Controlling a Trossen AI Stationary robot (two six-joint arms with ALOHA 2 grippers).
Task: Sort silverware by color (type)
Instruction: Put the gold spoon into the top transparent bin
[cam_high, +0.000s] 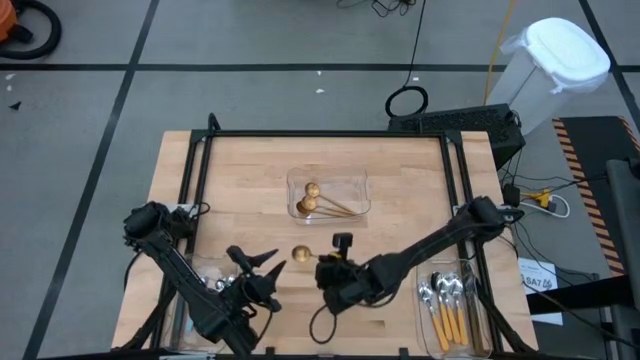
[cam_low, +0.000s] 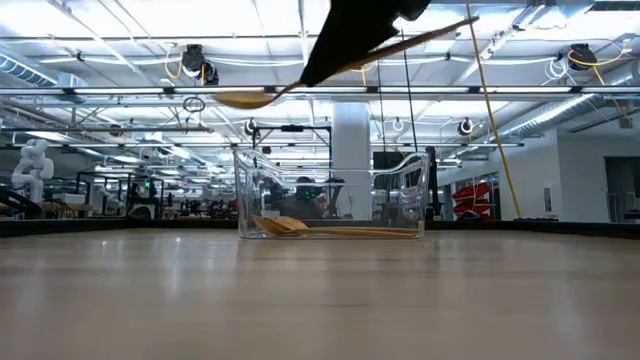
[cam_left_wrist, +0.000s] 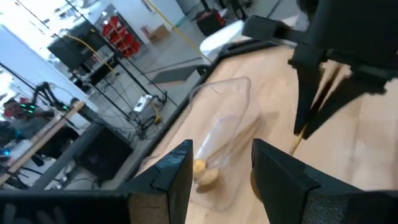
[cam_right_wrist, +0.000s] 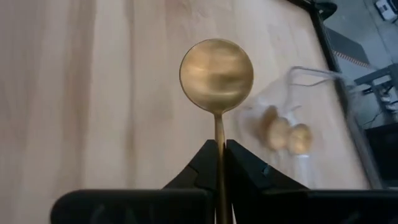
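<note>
Above table (cam_high: 400, 170), gold spoon (cam_right_wrist: 216, 76) level, bowl leftward.

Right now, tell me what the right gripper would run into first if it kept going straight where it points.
Nothing nearby: the right gripper, shut on a gold spoon, aims over bare table. The center tray seems off to one side, though depth is unclear.
</note>
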